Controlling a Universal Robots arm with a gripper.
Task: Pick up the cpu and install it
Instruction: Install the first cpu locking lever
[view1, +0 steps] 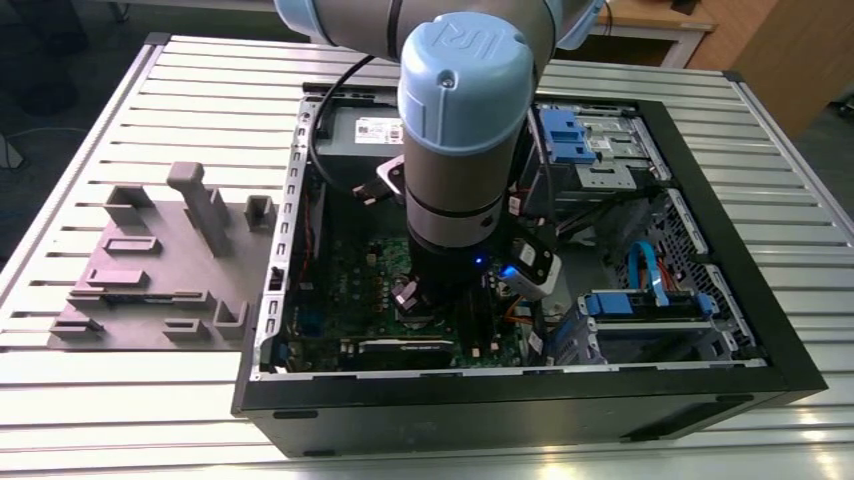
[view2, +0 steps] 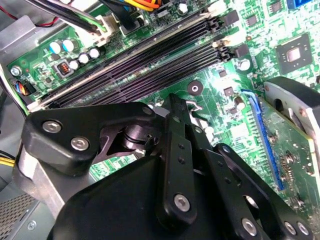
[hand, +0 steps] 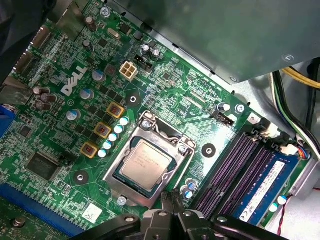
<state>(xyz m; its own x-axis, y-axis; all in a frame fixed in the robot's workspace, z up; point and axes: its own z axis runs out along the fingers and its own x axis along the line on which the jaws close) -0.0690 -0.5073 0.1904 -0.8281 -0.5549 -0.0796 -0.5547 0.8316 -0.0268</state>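
An open computer case (view1: 747, 380) lies on the bench (view1: 120, 400), toward the edge at the exterior view's right. A fixture block (view1: 160, 270) rests just beside the case, toward the exterior view's left. The arm (view1: 461, 140) reaches down into the case over the board (view1: 347, 300). In the first wrist view the cpu (hand: 146, 162) sits inside the socket frame (hand: 112, 175) on the board, with the memory slots (hand: 235, 170) beside the frame and the fingers (hand: 172, 202) just off the frame's edge.
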